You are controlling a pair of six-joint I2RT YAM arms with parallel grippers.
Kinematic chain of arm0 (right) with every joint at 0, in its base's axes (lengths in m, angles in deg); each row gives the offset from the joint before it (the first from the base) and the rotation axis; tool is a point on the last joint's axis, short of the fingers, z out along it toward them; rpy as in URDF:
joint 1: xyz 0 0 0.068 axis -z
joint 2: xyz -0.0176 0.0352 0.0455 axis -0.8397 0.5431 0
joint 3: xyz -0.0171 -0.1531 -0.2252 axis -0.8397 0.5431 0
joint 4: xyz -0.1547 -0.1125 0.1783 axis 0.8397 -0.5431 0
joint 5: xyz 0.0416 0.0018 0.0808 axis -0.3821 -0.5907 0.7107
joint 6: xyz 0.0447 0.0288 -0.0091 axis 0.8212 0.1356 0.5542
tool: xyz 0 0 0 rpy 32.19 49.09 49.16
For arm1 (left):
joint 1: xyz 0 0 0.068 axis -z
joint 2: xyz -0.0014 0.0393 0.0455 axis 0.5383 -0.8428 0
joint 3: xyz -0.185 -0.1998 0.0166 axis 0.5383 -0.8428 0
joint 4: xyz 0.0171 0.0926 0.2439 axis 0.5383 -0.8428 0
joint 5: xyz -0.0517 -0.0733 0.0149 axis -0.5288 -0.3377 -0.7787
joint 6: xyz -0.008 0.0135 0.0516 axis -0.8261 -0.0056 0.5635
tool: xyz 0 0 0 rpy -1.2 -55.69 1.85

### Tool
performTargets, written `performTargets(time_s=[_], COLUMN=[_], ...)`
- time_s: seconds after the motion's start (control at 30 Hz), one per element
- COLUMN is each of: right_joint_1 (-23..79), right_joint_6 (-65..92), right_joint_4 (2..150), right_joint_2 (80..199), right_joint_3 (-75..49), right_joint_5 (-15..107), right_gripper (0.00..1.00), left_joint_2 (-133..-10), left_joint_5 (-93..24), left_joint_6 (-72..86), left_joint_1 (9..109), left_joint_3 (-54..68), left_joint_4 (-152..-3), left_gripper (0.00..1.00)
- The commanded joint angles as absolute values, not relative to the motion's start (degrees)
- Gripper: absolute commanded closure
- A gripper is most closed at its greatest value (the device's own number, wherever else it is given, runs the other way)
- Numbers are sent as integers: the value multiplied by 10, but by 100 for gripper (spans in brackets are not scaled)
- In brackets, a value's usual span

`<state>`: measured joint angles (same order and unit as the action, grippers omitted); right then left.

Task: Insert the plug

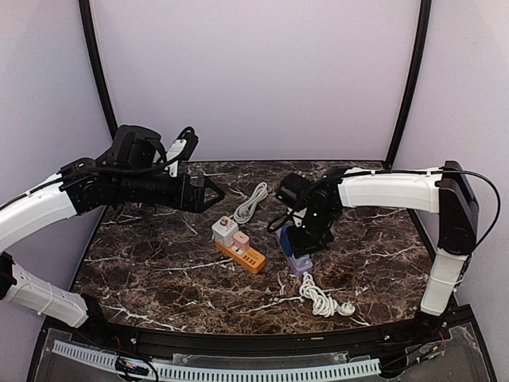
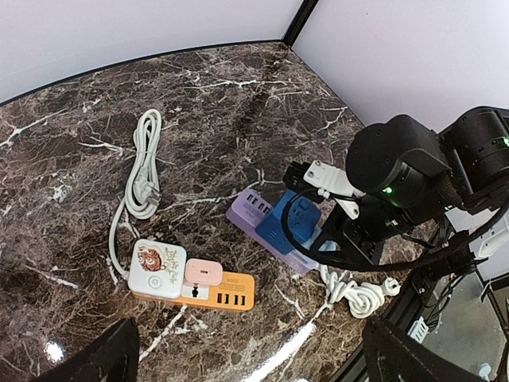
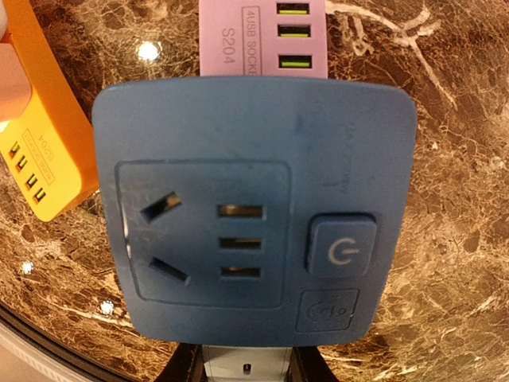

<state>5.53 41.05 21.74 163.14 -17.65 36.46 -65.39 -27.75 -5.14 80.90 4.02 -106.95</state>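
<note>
My right gripper [image 1: 306, 236] is shut on a small white plug [image 3: 269, 364], of which only the top shows between the dark fingers [image 3: 181, 368] at the bottom of the right wrist view. Right behind it a blue adapter block [image 3: 254, 207] sits on the purple power strip [image 3: 261, 36]. From the left wrist the plug looks pale blue, pressed against the blue block [image 2: 293, 225] over the purple strip [image 2: 248, 208]. Whether it is seated in a socket I cannot tell. My left gripper [image 1: 216, 193] hangs open above the table's back left, holding nothing.
An orange power strip [image 1: 245, 256] with a white cube adapter [image 1: 224, 230] and a pink plug [image 1: 241, 240] lies mid-table. One coiled white cable [image 1: 251, 202] lies behind it. Another white cable with a plug end [image 1: 322, 301] lies near the front right.
</note>
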Motion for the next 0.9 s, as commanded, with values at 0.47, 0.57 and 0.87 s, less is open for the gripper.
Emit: performTargets(time_s=[0.47,0.57,0.87], right_joint_1=[25,23,22], right_joint_6=[457,463,461], right_joint_4=[159,157,151], right_joint_2=[1674,1682,1704], right_joint_3=[-214,-214,-226], right_joint_5=[287,283,273], right_gripper=[100,100,100], left_joint_2=[-680,-681,-688], left_joint_5=[-300,-302,-305], left_joint_6=[-17,-15,-11], left_joint_1=[793,790,786], left_joint_3=[76,76,81], left_joint_4=[-1097,-1098,-1100], left_gripper=[1,1,1])
